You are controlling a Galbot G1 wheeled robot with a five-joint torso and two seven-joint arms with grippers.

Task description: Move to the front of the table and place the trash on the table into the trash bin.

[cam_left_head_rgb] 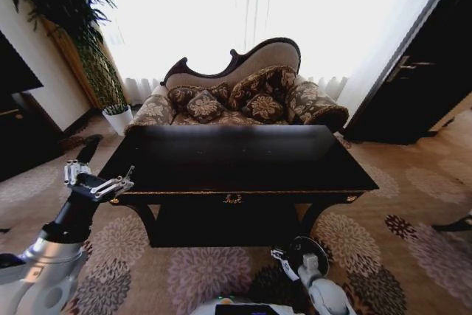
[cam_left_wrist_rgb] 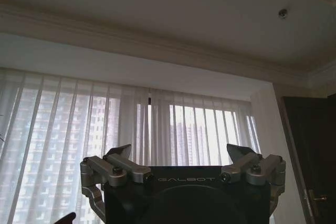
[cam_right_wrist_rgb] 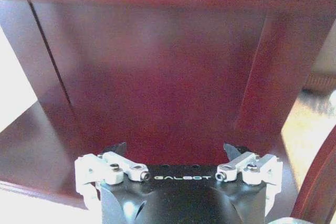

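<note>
Glossy black wood spreads across the middle of the head view: the table (cam_left_head_rgb: 236, 158) stands squarely before the robot, its gold-trimmed front edge and small gold emblem facing the camera and its curved legs planted on a patterned floral carpet (cam_left_head_rgb: 413, 241). No litter can be made out on the dark tabletop from here. Behind its far edge sits an upholstered sofa (cam_left_head_rgb: 243, 97) with patterned cushions, backed by sheer white curtains (cam_left_head_rgb: 243, 12). A potted plant (cam_left_head_rgb: 110, 79) stands beyond the far left corner, and a dark door (cam_left_head_rgb: 420, 86) lies off to the right.

At the near left corner of the tabletop, the left gripper (cam_left_head_rgb: 97, 180) is raised well above the edge, just outside it. Its fingers are spread apart, and in the left wrist view they (cam_left_wrist_rgb: 118, 157) frame the curtained window (cam_left_wrist_rgb: 157, 150) and ceiling with nothing between them.

Low beside the robot's base, the right gripper (cam_left_head_rgb: 293, 256) hangs below the front edge of the table, near its right leg. In the right wrist view its fingers (cam_right_wrist_rgb: 116, 149) also stand wide apart with nothing between them, pointing at the reddish-brown wood panel (cam_right_wrist_rgb: 157, 77) under the tabletop.
</note>
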